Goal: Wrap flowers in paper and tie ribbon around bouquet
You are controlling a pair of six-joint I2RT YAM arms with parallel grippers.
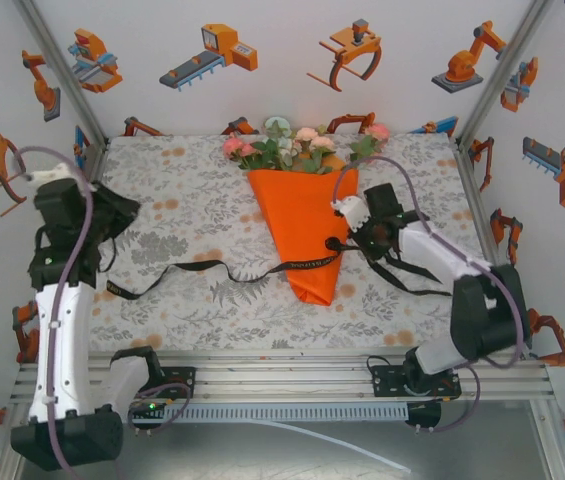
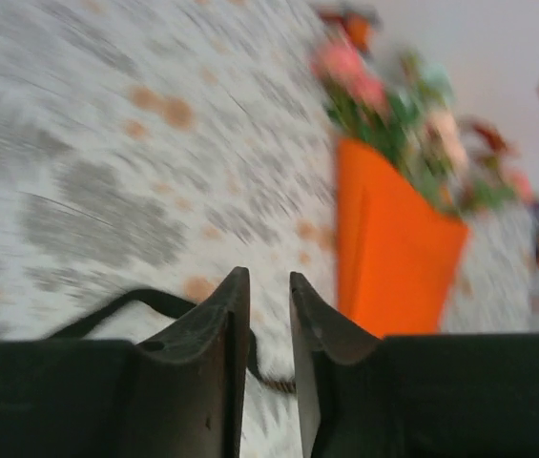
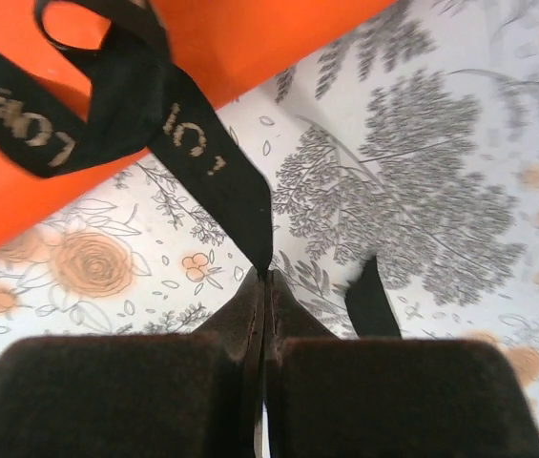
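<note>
The bouquet lies mid-table, an orange paper (image 1: 302,225) cone with its point toward me and pink, white and green flowers (image 1: 302,145) at the far wide end. A black ribbon (image 1: 202,272) runs from the left across the cone's lower part. My right gripper (image 1: 354,240) sits just right of the cone. In the right wrist view this gripper (image 3: 267,277) is shut on the lettered ribbon (image 3: 202,162), beside the paper (image 3: 250,38). My left gripper (image 1: 130,213) hovers at the left. Its jaws (image 2: 269,275) stand slightly apart and hold nothing, with the ribbon (image 2: 145,298) on the cloth beneath.
A grey floral tablecloth (image 1: 182,200) covers the table. White walls with orange robot stickers close in the back and both sides. A metal rail (image 1: 282,365) with the arm bases runs along the near edge. A loose ribbon end (image 3: 372,301) lies by the right fingers.
</note>
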